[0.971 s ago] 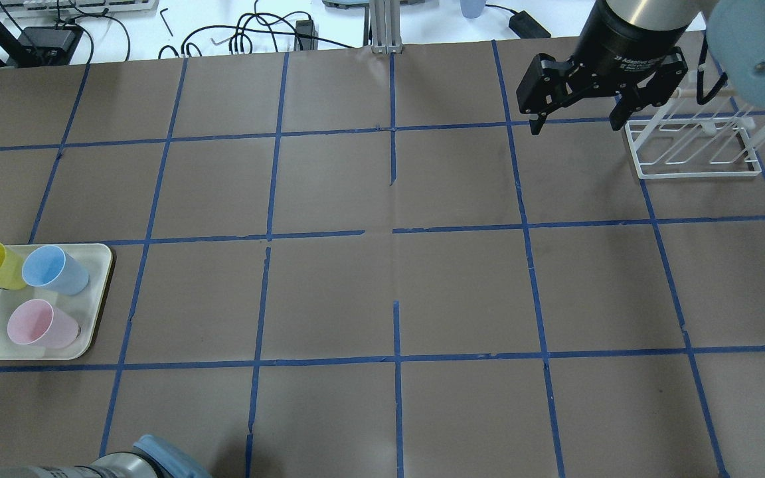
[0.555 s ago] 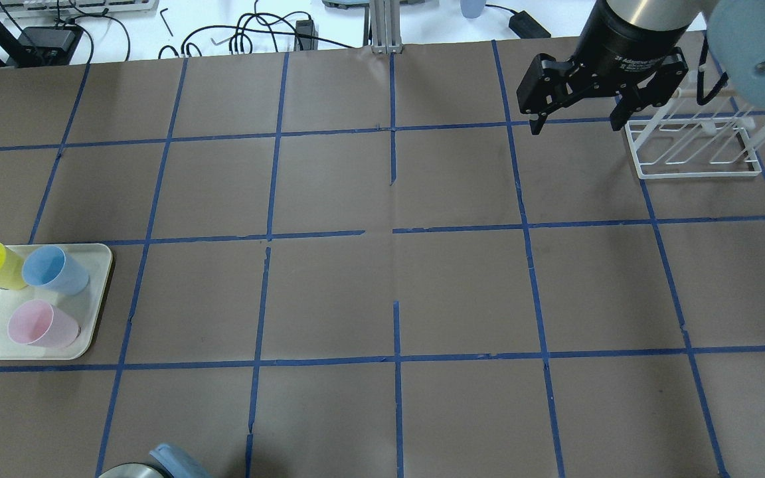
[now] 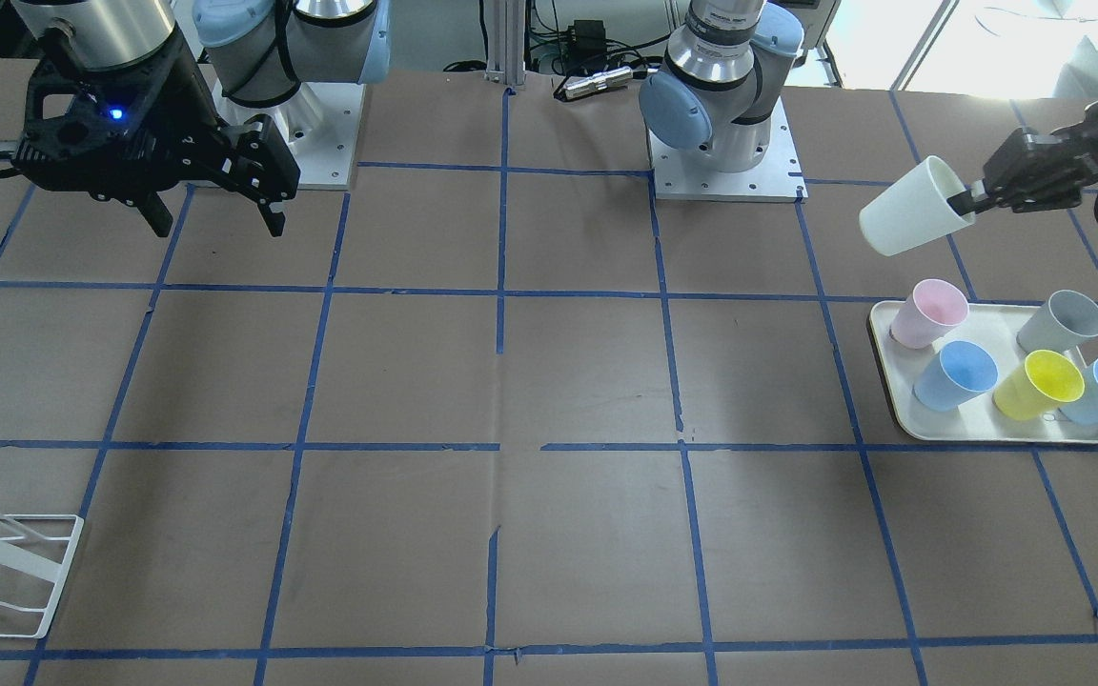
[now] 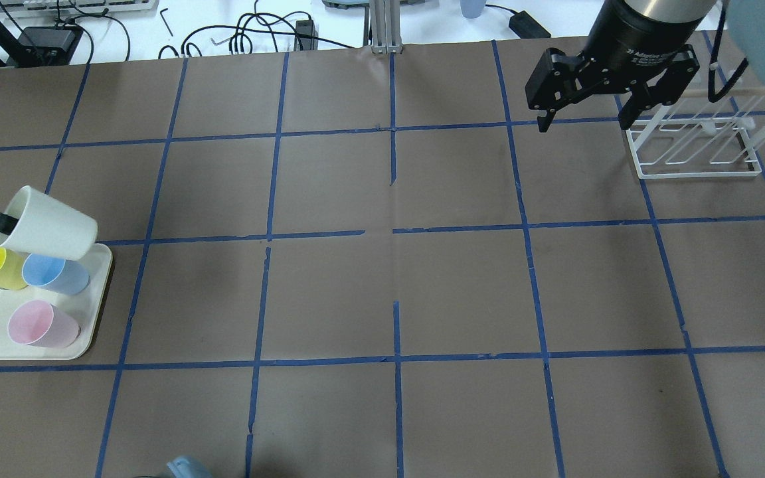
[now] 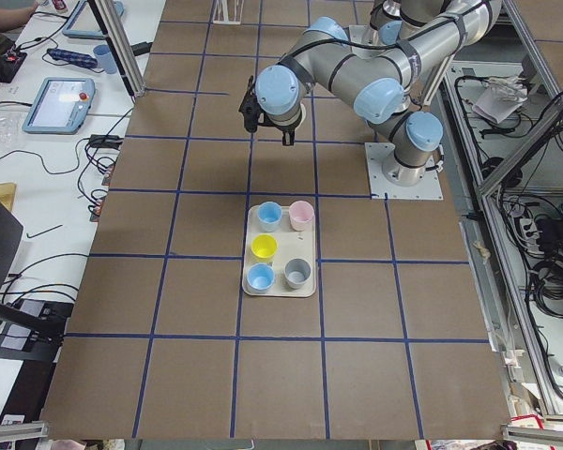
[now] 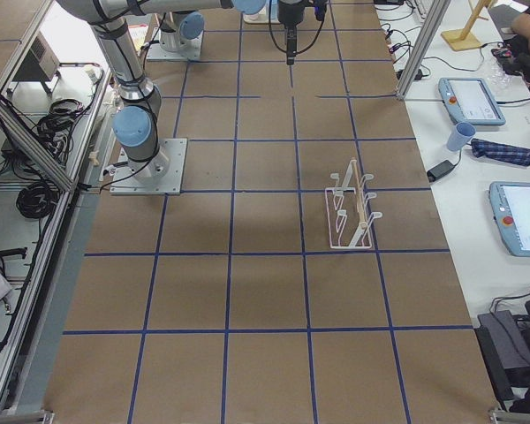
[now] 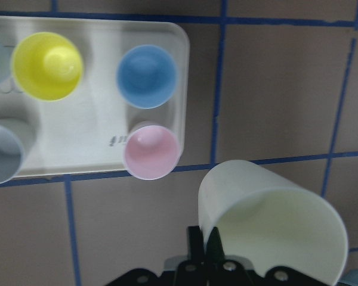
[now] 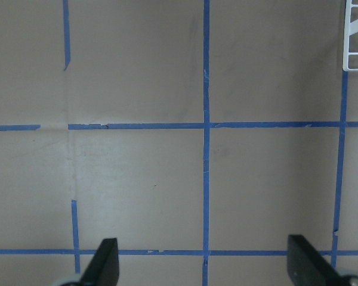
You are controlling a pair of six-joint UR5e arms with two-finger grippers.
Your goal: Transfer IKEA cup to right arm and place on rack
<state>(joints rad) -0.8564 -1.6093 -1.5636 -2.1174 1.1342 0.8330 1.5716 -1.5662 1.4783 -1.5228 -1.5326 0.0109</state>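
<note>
The IKEA cup [image 4: 47, 224] is held off the table by the left gripper [image 3: 966, 200], whose fingers are closed on the rim wall, 1 inside the mouth and 1 outside. It is carried past the inner end of the cream tray [image 3: 992, 429], clear of the 5 cups standing there. The cup is tilted close to horizontal. Its long axis is laid along the table's length, with the closed base pointed toward the table's middle and the open mouth turned back toward the left wrist.

The right gripper [image 4: 582, 123] is seen with its fingers spread wide and nothing between them. It is pointed down at the table just beside the rack [image 4: 694, 174], well apart from the cup, toward the opposite end. The handover is judged not yet begun. The base end and side wall are what is offered to the right fingers, so a grasp across the body, square to the long axis, would be called for.
</note>
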